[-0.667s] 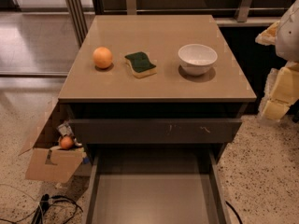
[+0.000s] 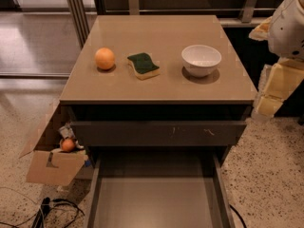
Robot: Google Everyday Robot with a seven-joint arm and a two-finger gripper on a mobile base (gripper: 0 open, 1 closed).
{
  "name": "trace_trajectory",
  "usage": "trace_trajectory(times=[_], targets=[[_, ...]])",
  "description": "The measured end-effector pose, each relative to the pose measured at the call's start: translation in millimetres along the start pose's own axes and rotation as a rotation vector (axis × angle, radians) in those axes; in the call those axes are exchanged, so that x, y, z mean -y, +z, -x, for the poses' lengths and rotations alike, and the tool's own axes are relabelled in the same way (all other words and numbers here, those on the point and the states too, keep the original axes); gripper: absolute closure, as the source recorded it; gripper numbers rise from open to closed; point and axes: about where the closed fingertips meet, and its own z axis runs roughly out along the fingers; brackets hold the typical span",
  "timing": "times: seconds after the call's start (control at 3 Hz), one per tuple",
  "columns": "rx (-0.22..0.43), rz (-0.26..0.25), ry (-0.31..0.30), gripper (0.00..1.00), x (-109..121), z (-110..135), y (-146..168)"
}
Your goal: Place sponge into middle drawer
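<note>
Nearest, at the bottom of the view, the middle drawer (image 2: 156, 203) stands pulled out from the desk, its smooth grey floor bare between thin side walls. To its left on the speckled floor lie some dark cables (image 2: 47, 208), and beside them an open cardboard box (image 2: 54, 167) leans against the desk's side with a small orange ball (image 2: 68, 145) showing at its top.

Above the open drawer, the upper drawer (image 2: 156, 133) is closed; its grey front carries a few small white scratches.

On the tan top of the desk (image 2: 156, 87) three things sit in a row, each apart from the others. The orange (image 2: 105, 59) is on the left. The sponge (image 2: 143, 65) lies in the middle with its dark green side up and the pale yellow foam showing at its edge. A white bowl (image 2: 201, 60) stands on the right.

The gripper (image 2: 275, 91) hangs off the desk's right side, near the front right corner and well apart from the sponge. It is spread wide open. The white arm (image 2: 289, 27) rises above it at the right edge.
</note>
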Motion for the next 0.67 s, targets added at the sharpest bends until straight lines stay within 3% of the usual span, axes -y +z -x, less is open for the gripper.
trace_trajectory(times=[0.33,0.67], targets=[[0.024,-0.023,-0.086,0.00,23,31,14],[0.067,-0.048,-0.110,0.00,51,59,28]])
